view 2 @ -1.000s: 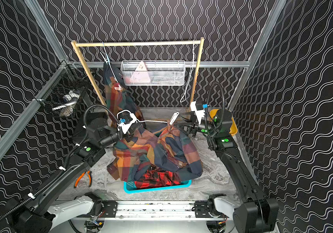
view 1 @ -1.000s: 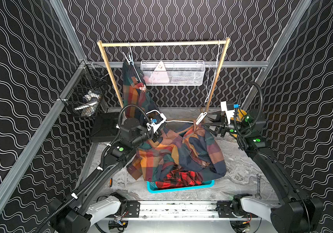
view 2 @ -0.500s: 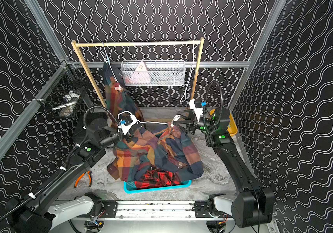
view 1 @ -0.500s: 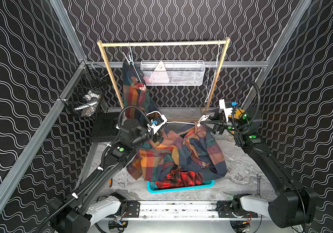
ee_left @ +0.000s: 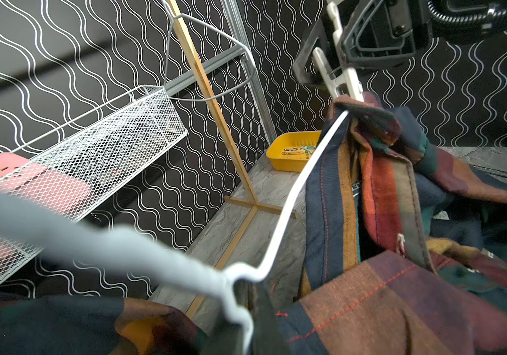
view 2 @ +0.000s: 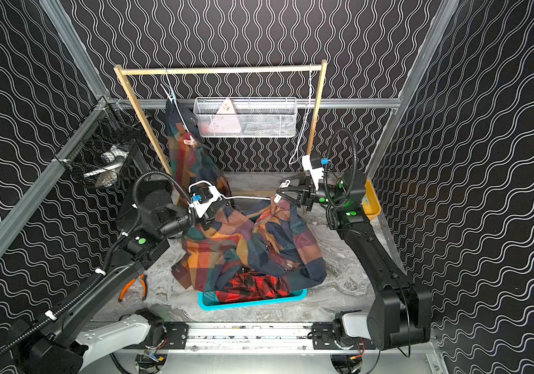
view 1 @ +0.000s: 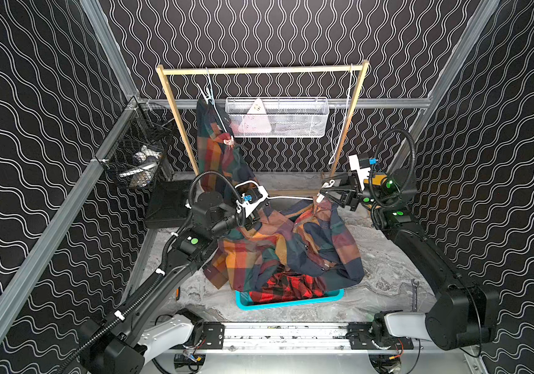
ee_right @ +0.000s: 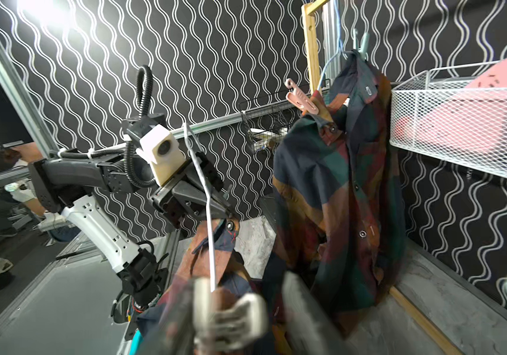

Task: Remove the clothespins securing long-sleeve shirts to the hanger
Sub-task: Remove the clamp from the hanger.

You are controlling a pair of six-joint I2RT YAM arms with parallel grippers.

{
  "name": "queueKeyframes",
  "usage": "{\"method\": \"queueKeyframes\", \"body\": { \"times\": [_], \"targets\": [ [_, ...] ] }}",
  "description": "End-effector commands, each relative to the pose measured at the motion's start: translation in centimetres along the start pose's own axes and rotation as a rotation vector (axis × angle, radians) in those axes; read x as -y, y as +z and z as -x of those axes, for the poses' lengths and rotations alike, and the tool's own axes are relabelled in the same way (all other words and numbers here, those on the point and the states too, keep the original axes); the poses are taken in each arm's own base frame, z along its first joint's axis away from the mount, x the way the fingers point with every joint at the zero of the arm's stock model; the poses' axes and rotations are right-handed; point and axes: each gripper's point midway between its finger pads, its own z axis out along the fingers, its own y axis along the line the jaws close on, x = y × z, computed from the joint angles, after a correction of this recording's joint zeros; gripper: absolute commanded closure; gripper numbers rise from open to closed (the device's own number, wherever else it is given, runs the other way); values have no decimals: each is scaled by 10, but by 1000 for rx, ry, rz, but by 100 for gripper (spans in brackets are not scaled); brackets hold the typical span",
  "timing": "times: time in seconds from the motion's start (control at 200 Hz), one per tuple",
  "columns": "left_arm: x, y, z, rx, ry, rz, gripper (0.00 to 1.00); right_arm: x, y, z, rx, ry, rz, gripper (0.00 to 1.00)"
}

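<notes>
The left gripper point(ee_right: 219, 213) is clamped on the white hanger point(view 1: 291, 197), while at its far end the right gripper point(view 1: 323, 193) is still closing around the cream clothespin point(ee_left: 336, 76), the plaid shirt point(view 1: 291, 246) pinned just beneath.

We see big orange, navy, teal and maroon checks on the heaped shirt point(view 1: 291, 246), a red-and-black check on the lower shirt point(view 1: 288, 286), a turquoise basket point(view 1: 291, 303), a pink clothespin point(ee_right: 301, 100), a white clothespin point(ee_left: 342, 76), a white hanger point(view 1: 291, 197), a yellow tray point(ee_left: 289, 164) and a marbled grey surface point(view 1: 388, 281).
</notes>
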Motion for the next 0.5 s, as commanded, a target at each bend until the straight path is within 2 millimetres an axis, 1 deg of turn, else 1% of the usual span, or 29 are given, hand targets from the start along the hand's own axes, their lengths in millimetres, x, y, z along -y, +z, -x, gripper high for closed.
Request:
{"method": "queueKeyframes", "body": {
  "times": [0.0,0.035,0.095,0.16,0.165,0.18,0.25,0.31,0.405,0.455,0.465,0.47,0.495],
  "targets": [
    [-1,0,12,47,43,-3,100,-5,0,9,12,-41,18,78],
    [-1,-1,12,46,43,-1,100,-5,0,10,13,-40,14,84],
    [-2,0,11,43,44,-1,100,-1,0,11,18,-38,-11,100],
    [-2,0,11,41,43,0,100,3,-1,8,13,-26,-49,100],
    [-2,0,11,41,43,1,100,2,-1,14,18,-41,-51,100],
    [-2,0,10,41,44,3,100,2,-1,19,21,-52,-63,100],
    [-3,0,10,38,42,6,100,6,-4,21,17,-57,-121,100],
    [-4,1,8,32,43,13,100,5,-7,26,27,-67,-162,100],
    [-7,3,4,15,45,29,100,4,-21,39,57,-100,-284,100],
    [-9,3,1,6,47,43,100,6,-33,50,79,-116,-381,100],
    [-10,4,1,5,48,45,100,9,-36,49,77,-105,-402,100],
    [-10,4,1,4,48,46,100,6,-37,53,84,-118,-409,100],
    [-11,4,0,0,47,53,100,10,-45,56,89,-113,-468,100]
  ]
}}
